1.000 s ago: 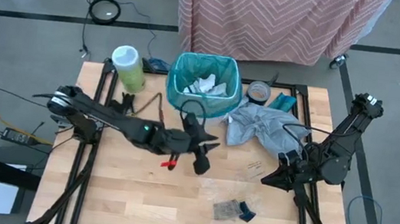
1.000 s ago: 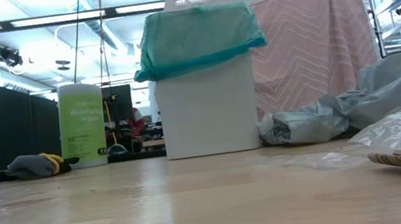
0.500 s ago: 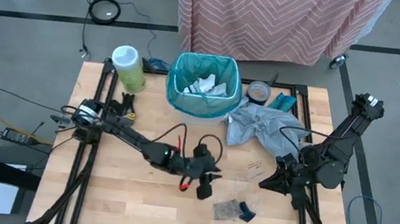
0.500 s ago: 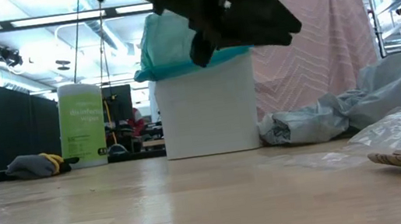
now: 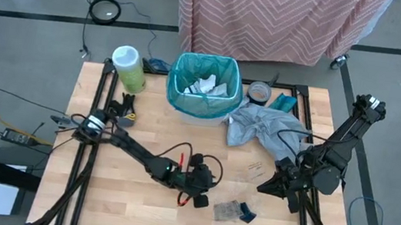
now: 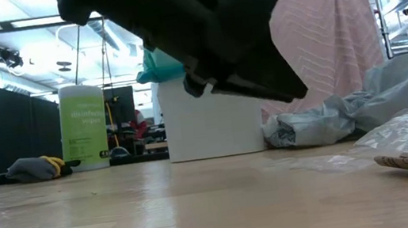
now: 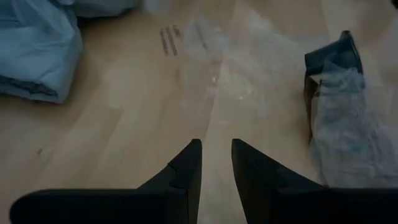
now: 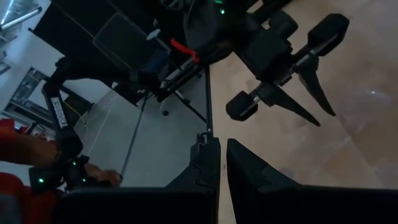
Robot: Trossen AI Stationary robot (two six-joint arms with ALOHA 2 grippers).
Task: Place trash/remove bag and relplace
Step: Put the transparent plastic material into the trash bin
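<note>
The white bin stands at the table's far middle, lined with the teal bag; white paper lies inside. A clear packet and a dark blue scrap lie near the table's near edge, also in the left wrist view as packet and scrap. Thin brown bits lie farther in. My left gripper hovers just left of the packet, open by a narrow gap, holding nothing. My right gripper waits shut at the right.
A pale grey plastic bag sprawls right of the bin. A green wipe canister stands at the far left, with a tape roll and a teal item behind the grey bag. A person's red sleeve shows beyond the table.
My left gripper has swung away from the bin toward the table's near edge, coming down close to the clear packet. The gap between its fingers looks unchanged. My right arm has shifted slightly toward the near edge.
</note>
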